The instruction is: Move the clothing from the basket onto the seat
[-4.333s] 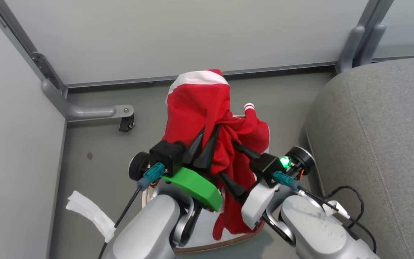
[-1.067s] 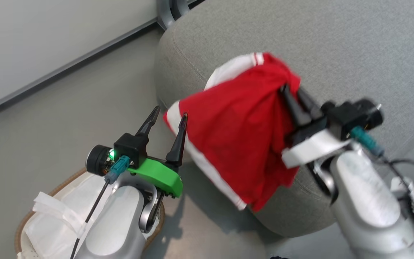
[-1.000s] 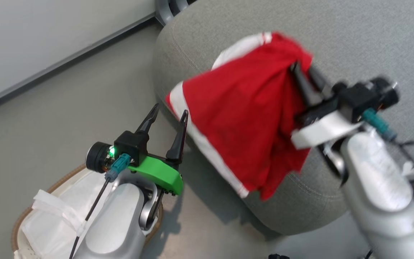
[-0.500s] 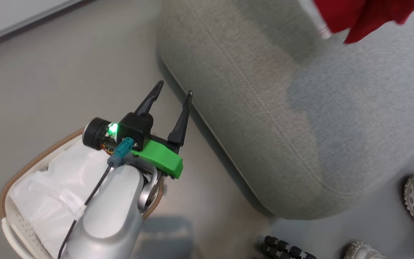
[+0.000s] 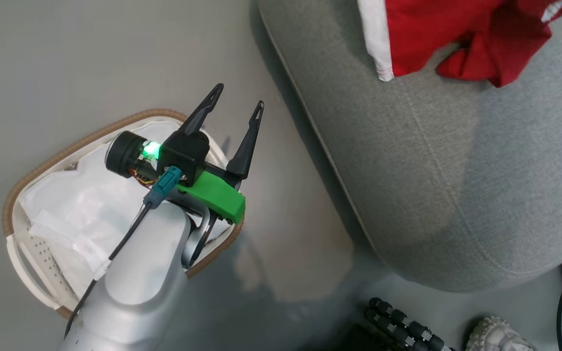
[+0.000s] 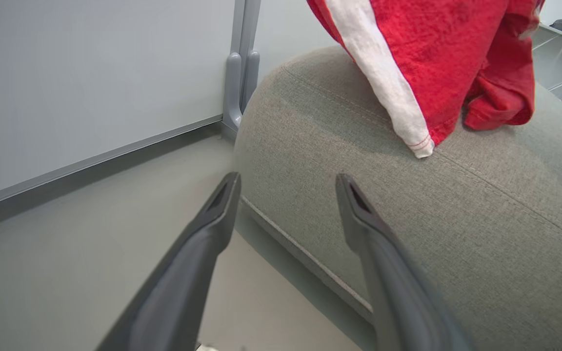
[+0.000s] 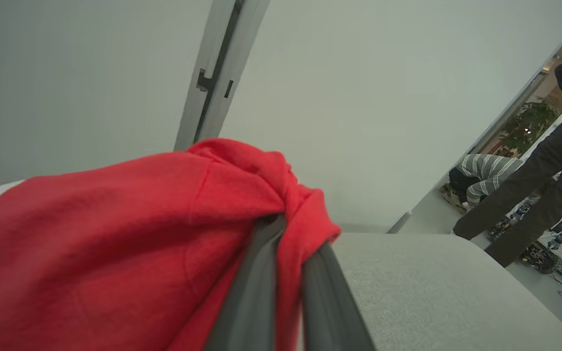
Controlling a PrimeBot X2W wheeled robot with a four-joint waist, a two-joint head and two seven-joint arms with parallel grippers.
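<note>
The red clothing point(image 5: 456, 34) with its white band hangs over the grey seat point(image 5: 481, 161), its lower folds touching the cushion top point(image 6: 432, 141). In the right wrist view my right gripper point(image 7: 293, 234) is shut on a bunched fold of the clothing point(image 7: 139, 234), above the seat point(image 7: 432, 292). My left gripper point(image 5: 239, 97) stands open and empty over the floor between the basket point(image 5: 22, 180) and the seat's edge; its fingers point(image 6: 212, 219) point at the seat's side point(image 6: 408, 204). The basket holds just its white liner point(image 5: 76, 209).
A grey wall panel with a metal post point(image 6: 239, 63) stands behind the seat. Shoes point(image 5: 500, 339) and a black ribbed thing point(image 5: 398, 326) lie on the floor by the seat's front. People stand in the far opening point(image 7: 530, 195).
The head camera has swung and tilted down, so the right arm has left its view. The clothing has come further over the seat and now touches it. The left gripper has opened.
</note>
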